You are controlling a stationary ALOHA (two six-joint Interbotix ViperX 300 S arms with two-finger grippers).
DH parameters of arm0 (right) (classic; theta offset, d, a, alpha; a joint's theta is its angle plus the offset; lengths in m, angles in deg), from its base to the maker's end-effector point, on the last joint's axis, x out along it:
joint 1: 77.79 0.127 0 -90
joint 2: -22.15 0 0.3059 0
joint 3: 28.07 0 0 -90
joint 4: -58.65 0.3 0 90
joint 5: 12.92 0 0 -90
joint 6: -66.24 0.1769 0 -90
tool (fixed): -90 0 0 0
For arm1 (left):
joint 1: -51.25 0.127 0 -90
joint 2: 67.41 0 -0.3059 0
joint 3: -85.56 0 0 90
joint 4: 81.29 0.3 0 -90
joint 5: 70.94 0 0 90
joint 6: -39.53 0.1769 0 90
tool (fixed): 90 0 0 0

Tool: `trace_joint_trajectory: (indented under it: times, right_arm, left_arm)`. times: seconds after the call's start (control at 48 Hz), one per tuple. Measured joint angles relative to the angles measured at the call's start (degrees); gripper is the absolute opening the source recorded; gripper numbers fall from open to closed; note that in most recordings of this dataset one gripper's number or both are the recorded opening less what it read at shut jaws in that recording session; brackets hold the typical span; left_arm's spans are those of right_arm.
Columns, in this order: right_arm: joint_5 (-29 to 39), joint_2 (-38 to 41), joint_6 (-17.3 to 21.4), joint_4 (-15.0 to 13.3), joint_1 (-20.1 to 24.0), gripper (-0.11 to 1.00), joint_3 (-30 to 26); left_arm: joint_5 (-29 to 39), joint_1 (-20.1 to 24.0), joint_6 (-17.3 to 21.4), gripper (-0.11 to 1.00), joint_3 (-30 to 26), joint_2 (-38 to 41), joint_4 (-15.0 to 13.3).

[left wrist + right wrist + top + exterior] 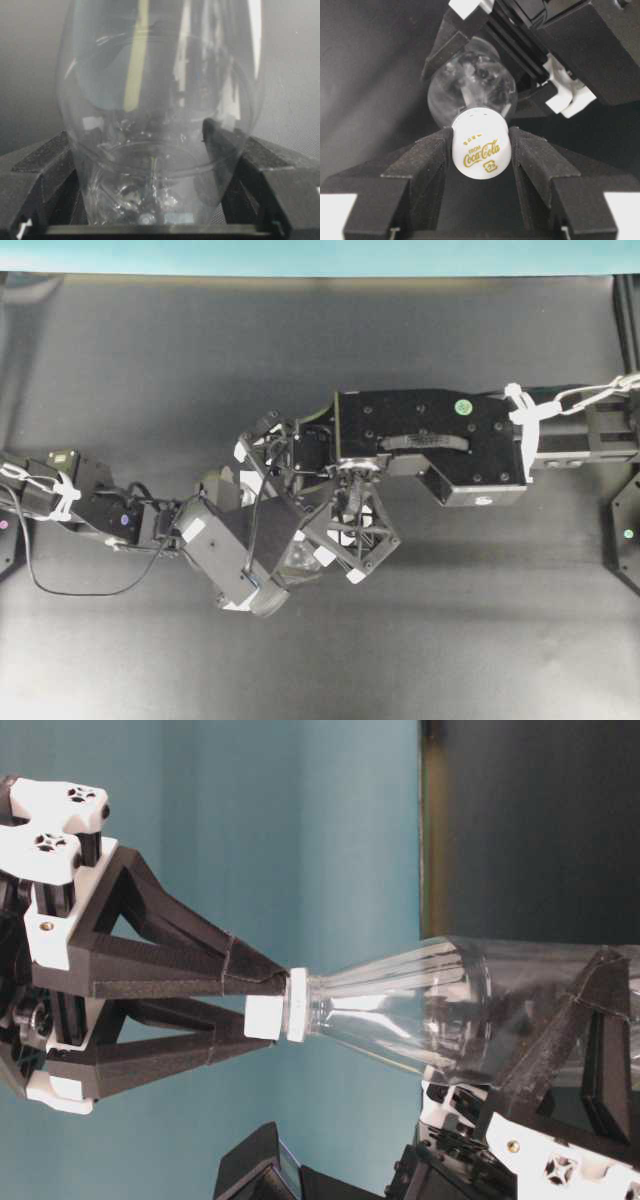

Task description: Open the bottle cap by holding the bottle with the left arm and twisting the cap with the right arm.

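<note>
My left pincer (160, 150) pinches the bottle (160, 100) around its round clear body; in the left wrist view its two black fingers (40, 165) press against the lower walls on either side, with the base of the bottle sitting deep between them. The bottle stands upright on the dark table (320, 330), shown sideways in the table-level view with its neck toward my other arm. My right pincer (481, 145) has the bottle cap (481, 145) between its fingers: in the right wrist view the white cap, printed with gold lettering, sits between the two black pads (427, 160), which lie right at its sides, and I cannot tell whether they press on it or stand a hair off. In the table-level view the upper lattice finger (180, 965) meets the neck ring at its tip while the lower one runs just under the cap (268, 1018). The cap is on the neck of the bottle (420, 1000). From overhead my left arm (110, 515) comes in from the left and my right arm (440, 445), with its wide boxy segment, from the right, and they meet near the middle of the table.
</note>
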Motion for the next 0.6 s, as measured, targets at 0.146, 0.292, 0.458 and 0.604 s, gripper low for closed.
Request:
trace_joint_trajectory:
  times: [0.146,0.292,0.458,0.604]
  right_arm:
    - [-3.78,-0.09,3.43,-0.35,0.18,0.79,0.18]
    - [-6.33,-0.26,6.59,-1.41,0.97,0.81,-0.09]
    - [-6.15,-1.23,14.59,-4.31,2.99,0.81,-0.26]
    - [-4.83,-2.37,31.03,-4.75,4.48,0.81,-1.67]
  left_arm:
    - [-0.09,0.0,-0.09,0.8,0.53,0.0,0.09]
    - [-0.09,-0.09,-0.44,0.8,0.97,-0.09,0.0]
    - [-0.09,-0.18,-0.44,0.8,1.05,-0.09,0.0]
    - [-0.09,-0.18,-0.44,0.8,1.05,-0.09,0.0]
